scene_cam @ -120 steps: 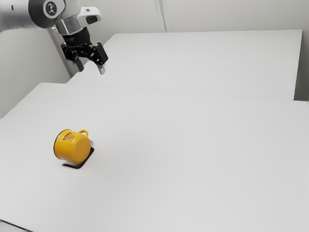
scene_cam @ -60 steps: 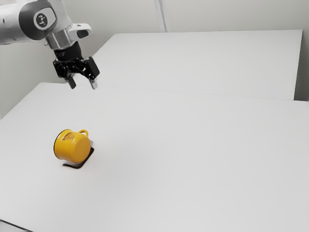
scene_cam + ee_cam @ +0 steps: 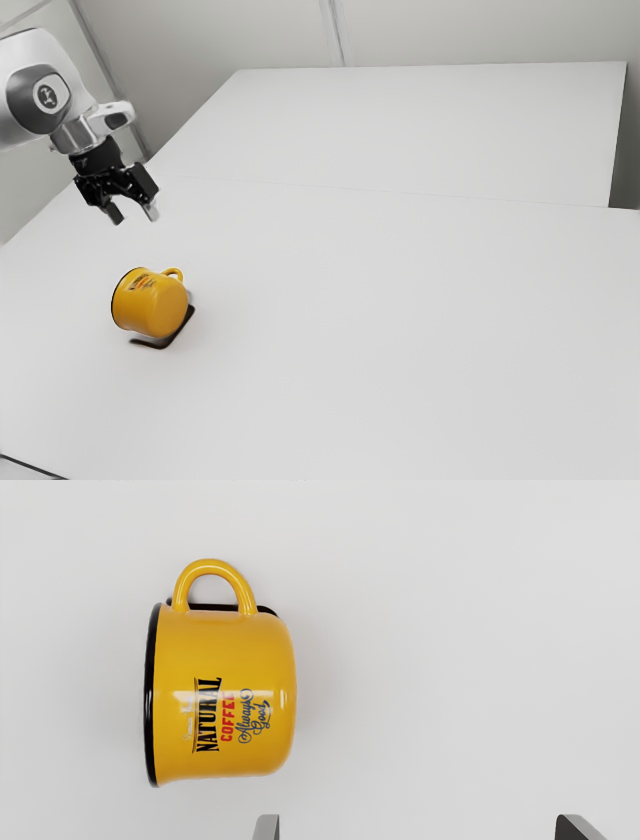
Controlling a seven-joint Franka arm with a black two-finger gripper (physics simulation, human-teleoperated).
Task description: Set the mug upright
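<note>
In the exterior view's upper left, my end effector [image 3: 135, 217] has its fingers apart; below, the mug [image 3: 150, 304] lies sideways on the worktop [image 3: 400, 340].

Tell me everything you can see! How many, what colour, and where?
Mug: one, yellow with a black rim, lying on its side on the table.
Writing: one patch, black, red and blue, on the mug.
Dark strip: one, black, by the mug, maybe its shadow.
Table: one, white, under the mug.
Panel: one, white, beyond the table.
Walls: at least two, pale grey, in the background.
Arm: one, white and grey, exterior view's upper left.
Gripper: one, black, open, above the table.
</note>
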